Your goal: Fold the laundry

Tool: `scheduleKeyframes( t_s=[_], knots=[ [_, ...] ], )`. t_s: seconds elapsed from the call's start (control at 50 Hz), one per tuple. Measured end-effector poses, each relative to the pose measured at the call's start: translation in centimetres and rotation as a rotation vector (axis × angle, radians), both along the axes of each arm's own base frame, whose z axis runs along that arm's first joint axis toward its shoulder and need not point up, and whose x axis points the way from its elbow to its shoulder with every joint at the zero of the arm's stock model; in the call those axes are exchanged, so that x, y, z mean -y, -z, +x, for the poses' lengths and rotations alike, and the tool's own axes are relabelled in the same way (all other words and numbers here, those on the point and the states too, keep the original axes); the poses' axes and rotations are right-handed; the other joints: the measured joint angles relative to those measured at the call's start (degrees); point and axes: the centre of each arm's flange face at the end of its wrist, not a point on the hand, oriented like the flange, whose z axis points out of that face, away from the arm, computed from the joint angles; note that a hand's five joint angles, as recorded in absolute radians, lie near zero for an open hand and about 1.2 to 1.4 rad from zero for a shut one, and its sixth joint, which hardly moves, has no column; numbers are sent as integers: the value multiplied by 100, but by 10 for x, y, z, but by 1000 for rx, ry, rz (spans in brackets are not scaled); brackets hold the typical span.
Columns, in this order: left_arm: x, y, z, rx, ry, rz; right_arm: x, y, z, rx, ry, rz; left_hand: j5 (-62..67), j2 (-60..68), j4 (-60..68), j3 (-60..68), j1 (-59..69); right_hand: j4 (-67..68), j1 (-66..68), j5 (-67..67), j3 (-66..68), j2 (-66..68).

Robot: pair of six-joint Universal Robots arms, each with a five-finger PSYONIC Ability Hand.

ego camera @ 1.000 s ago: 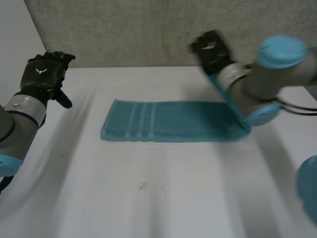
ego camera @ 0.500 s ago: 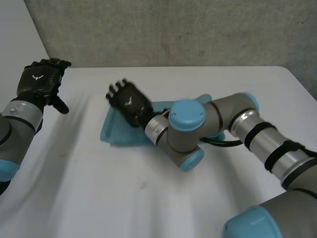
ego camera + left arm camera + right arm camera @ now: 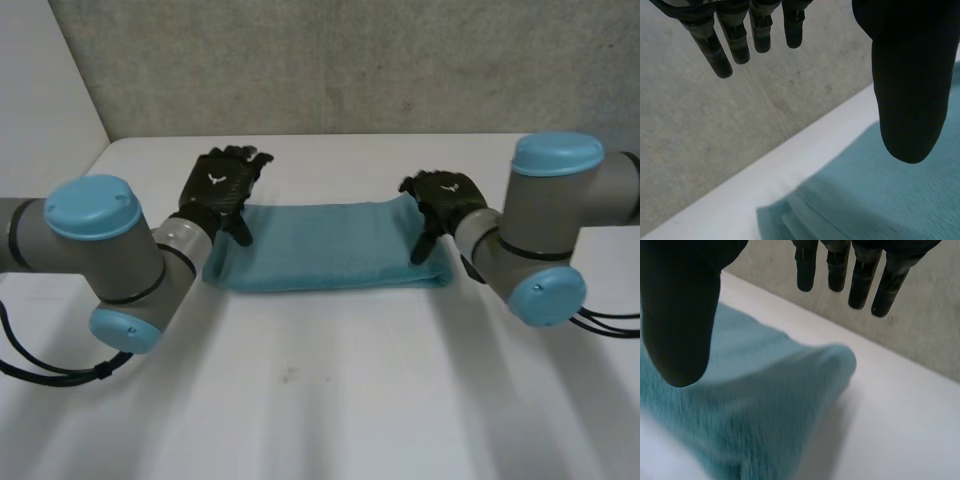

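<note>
Head view: you've got the folded teal towel (image 3: pixel 320 250) flat on the white table (image 3: pixel 320 400)
> hand state?
left hand (image 3: pixel 218 190) over its left end, right hand (image 3: pixel 447 200) at its right end, both with fingers straight, holding nothing

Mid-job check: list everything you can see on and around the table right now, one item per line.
towel: one, teal, folded into a long strip, lying across the far half of the table
table: one, white, under the towel
wall: one, grey, behind the table's far edge
arms: two, grey with light-blue caps, reaching in from either side
left robot hand: one, black, fingers straight and holding nothing, at the towel's left end
right robot hand: one, black, fingers straight and holding nothing, at the towel's right end
</note>
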Motion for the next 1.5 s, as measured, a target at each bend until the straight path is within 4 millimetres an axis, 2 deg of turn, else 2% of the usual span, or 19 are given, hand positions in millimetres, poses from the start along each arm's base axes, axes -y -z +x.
scheduleKeyframes(
  t_s=[0.06, 0.18, 0.22, 0.28, 0.32, 0.38, 0.46, 0.7, 0.74, 0.82, 0.86, 0.94, 1.04, 1.22, 1.32, 1.38, 1.44, 1.5],
  knots=[
    [1, 8, -2, 17, 7, 18, 4, 11, -16, -1, 14, 47, 4, 7, 0, 0, 6, 583, 475, 502, 628, 623],
    [4, 14, 0, 36, 4, 25, 9, 28, -31, -6, 13, 99, 5, 10, 0, 15, 6, 1577, 1316, 1389, 1605, 1594],
    [4, 14, 1, 38, 2, 25, 9, 29, -33, -5, 14, 103, 5, 10, 0, 15, 6, 1577, 1316, 1389, 1605, 1594],
    [4, 13, 3, 41, -7, 26, 12, 35, -37, -1, 16, 106, 5, 11, 0, 15, 6, 2559, 2141, 2322, 2605, 2608],
    [3, 13, 4, 41, -9, 26, 13, 37, -37, 2, 17, 103, 5, 11, 0, 15, 6, 2733, 2241, 2471, 2779, 2783],
    [1, 11, 6, 41, -12, 26, 15, 40, -38, 10, 16, 95, 5, 11, 0, 15, 6, 2738, 2247, 2501, 2781, 2778],
    [-5, 7, 9, 43, -13, 28, 16, 44, -38, 41, 17, 102, 5, 11, 0, 15, 6, 2014, 1762, 1958, 2053, 2078],
    [-12, 2, 12, 43, -16, 27, 5, 56, -38, 111, 16, 189, 5, 20, 22, 15, 6, 2000, 1694, 1947, 2036, 1989],
    [-13, 1, 12, 42, -16, 26, 4, 57, -38, 114, 13, 191, 5, 23, 22, 23, 6, 2281, 1930, 2190, 2338, 2285],
    [-14, -2, 13, 40, -18, 23, 6, 58, -39, 117, 14, 175, 5, 23, 22, 23, 6, 4787, 3527, 4546, 4773, 4419],
    [-14, -3, 13, 39, -18, 21, 8, 58, -40, 116, 19, 166, 5, 23, 22, 22, 6, 5274, 3776, 4922, 5252, 4713],
    [-16, -5, 14, 38, -19, 20, 13, 57, -48, 110, 44, 140, 5, 23, 22, 23, 6, 5412, 3844, 4961, 5411, 4950],
    [-20, -9, 16, 37, -20, 16, 20, 41, -67, 85, 87, 86, 5, 23, 22, 23, 6, 5424, 3926, 4962, 5411, 5142],
    [-28, -23, 22, 29, -24, -2, 27, 2, -122, -68, 166, -44, 5, 23, 22, 23, 6, 5424, 3926, 5033, 5420, 5192],
    [-36, -28, 26, 27, -27, -5, 30, -12, -133, -172, 164, -106, 4, 23, 22, 23, 6, 5424, 3926, 5042, 5421, 5247],
    [-41, -31, 28, 26, -27, -4, 30, -25, -124, -220, 125, -160, 0, 22, 22, 22, 6, 5425, 3926, 5061, 5422, 5298],
    [-44, -33, 29, 25, -26, -7, 25, -38, -100, -230, 61, -215, -1, 21, 20, 21, 6, 5425, 3926, 5071, 5435, 5308],
    [-46, -36, 29, 19, -24, -12, 11, -51, -58, -217, -45, -281, -11, 16, 14, 16, 6, 5425, 3920, 5071, 5435, 5314]
  ],
)
